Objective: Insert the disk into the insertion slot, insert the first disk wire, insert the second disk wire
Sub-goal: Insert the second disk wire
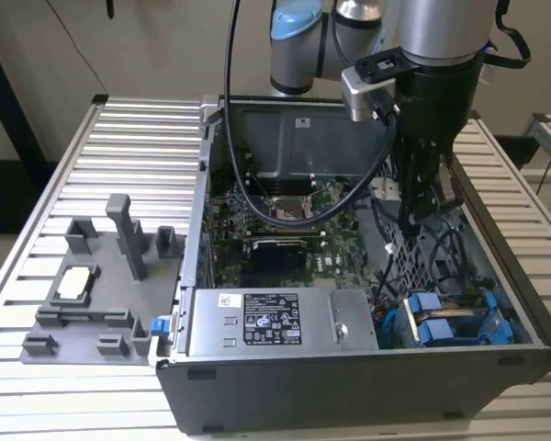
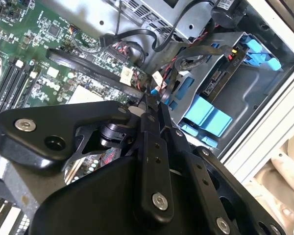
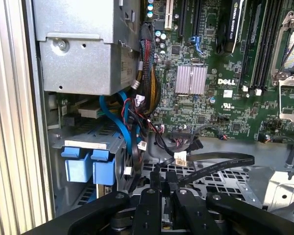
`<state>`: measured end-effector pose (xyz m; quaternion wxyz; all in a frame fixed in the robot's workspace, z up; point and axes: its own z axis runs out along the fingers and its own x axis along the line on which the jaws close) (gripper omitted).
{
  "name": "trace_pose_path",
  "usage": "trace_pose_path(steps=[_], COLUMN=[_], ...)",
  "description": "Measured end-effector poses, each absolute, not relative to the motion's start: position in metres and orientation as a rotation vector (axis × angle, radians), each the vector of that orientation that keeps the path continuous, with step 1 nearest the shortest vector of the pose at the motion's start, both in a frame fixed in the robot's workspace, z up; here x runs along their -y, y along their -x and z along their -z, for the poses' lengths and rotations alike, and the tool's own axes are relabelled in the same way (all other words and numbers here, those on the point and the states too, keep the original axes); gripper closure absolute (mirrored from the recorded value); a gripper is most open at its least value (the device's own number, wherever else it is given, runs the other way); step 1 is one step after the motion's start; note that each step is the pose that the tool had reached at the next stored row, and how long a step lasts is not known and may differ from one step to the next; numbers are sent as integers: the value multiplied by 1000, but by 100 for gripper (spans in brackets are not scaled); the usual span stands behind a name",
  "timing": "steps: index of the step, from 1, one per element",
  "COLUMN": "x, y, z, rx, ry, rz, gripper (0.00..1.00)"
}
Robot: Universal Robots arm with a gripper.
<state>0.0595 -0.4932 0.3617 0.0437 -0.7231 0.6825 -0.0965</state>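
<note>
While seated in insertion slot, disk points toward exterior view's left.

Slatted aluminium table, bearing all.

Open grey computer case. Inside:
- green motherboard with finned silver heatsink
- labelled grey power supply (label side up)
- perforated grey panel
- blue flat cable
- bundle of dark wires

Beside the case, at the exterior view's left: grey fixture tray with upright posts, and a pale square part seated in it.
</note>
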Motion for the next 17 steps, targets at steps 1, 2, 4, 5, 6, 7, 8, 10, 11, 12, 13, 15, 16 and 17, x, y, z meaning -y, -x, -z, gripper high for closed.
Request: trace_pose_path(steps=[1, 2, 4, 5, 6, 7, 8, 10, 11, 12, 13, 15, 16, 17], x=[493, 493, 493, 493, 494, 494, 496, 501, 504, 507, 510, 516, 518, 521], y=[-59, -59, -59, -59, -60, -60, -61, -63, -64, -65, -66, -69, -70, -72], z=[-362, -362, -362, -362, -362, -362, -362, -362, -362, -362, -362, -362, -362, -362], rx=[-2087, -2087, -2087, -2087, -2087, -2087, -2088, -2089, -2089, -2090, -2091, -2092, -2093, -2093], ry=[2211, 2211, 2211, 2211, 2211, 2211, 2212, 2213, 2214, 2215, 2216, 2217, 2218, 2219], rz=[295, 295, 295, 296, 295, 295, 294, 291, 290, 289, 288, 285, 283, 282], gripper=[84, 84, 84, 84, 84, 84, 84, 84, 84, 84, 84, 84, 84, 84])
